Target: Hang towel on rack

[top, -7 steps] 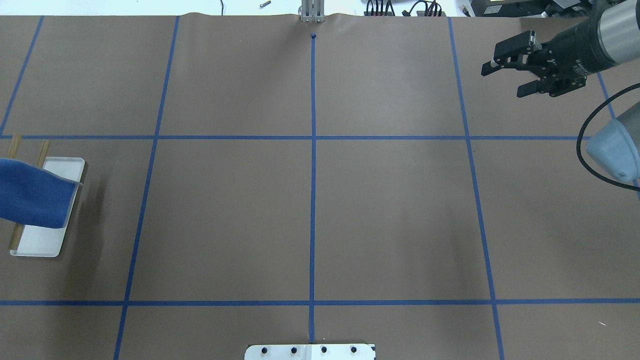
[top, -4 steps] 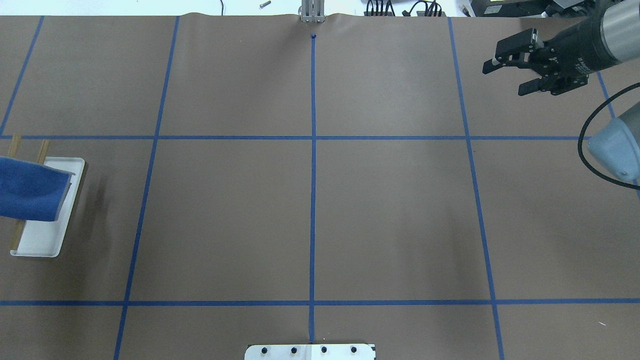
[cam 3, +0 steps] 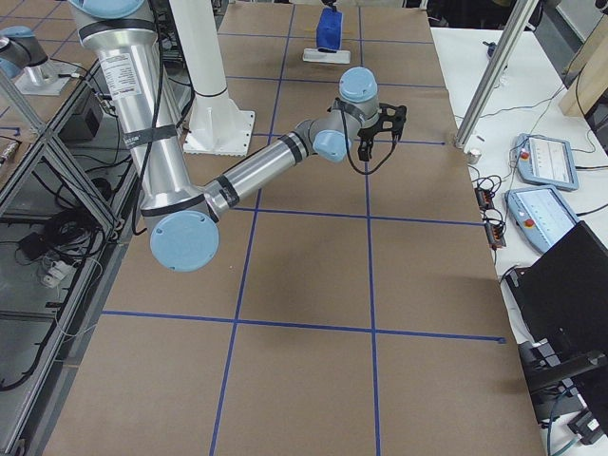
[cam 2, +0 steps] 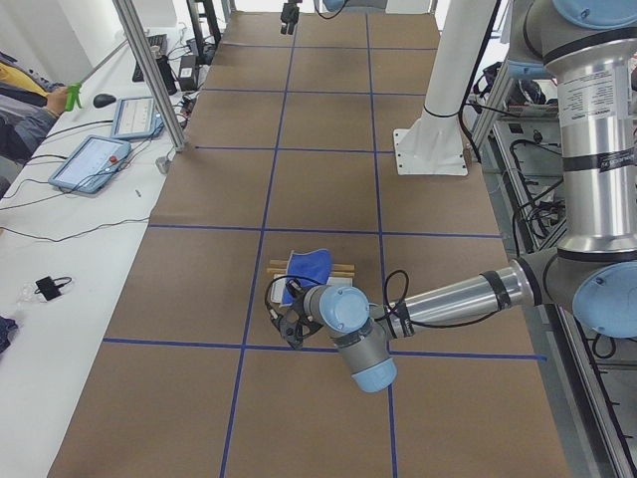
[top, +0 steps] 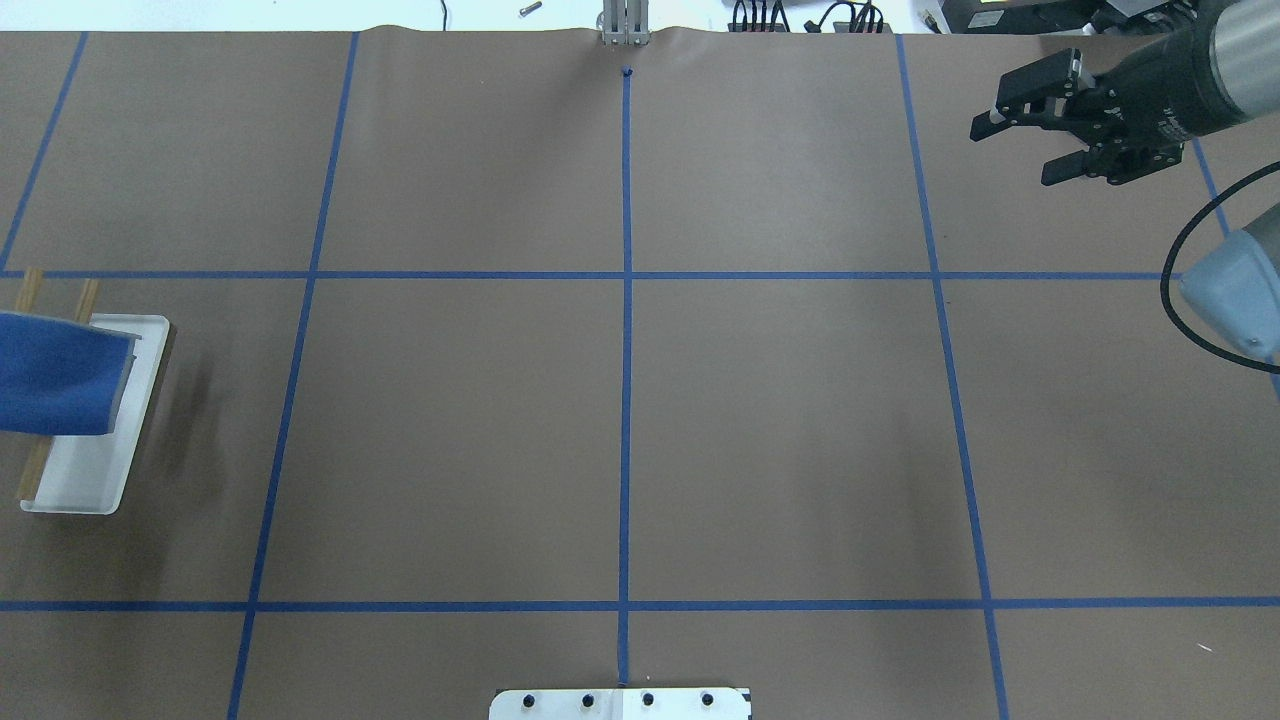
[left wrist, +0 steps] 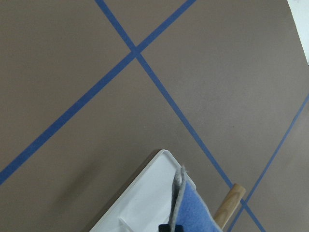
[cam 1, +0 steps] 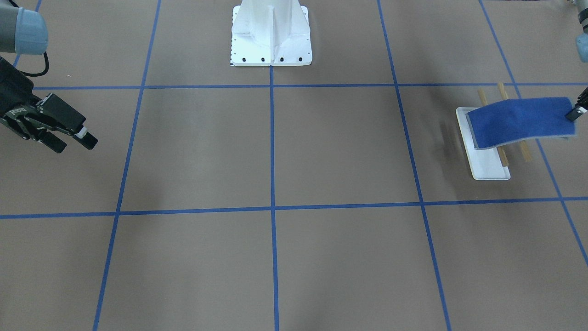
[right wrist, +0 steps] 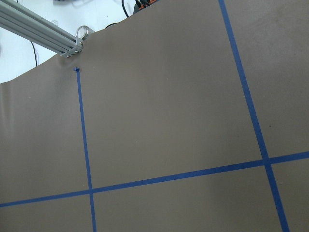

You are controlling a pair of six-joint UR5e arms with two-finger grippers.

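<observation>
At the front view's right edge, the left tool pinched the towel over the rack; the right tool hung wide, empty. Released lopsided, the towel might slip off.

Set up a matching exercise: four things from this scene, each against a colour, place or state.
1 towel
2 rack
3 right gripper
4 pedestal

A open, holding nothing
B blue, stretched over the rods
C white, bolted to the table
D white base, partly under cloth

Pairs: 1-B; 2-D; 3-A; 4-C
</observation>
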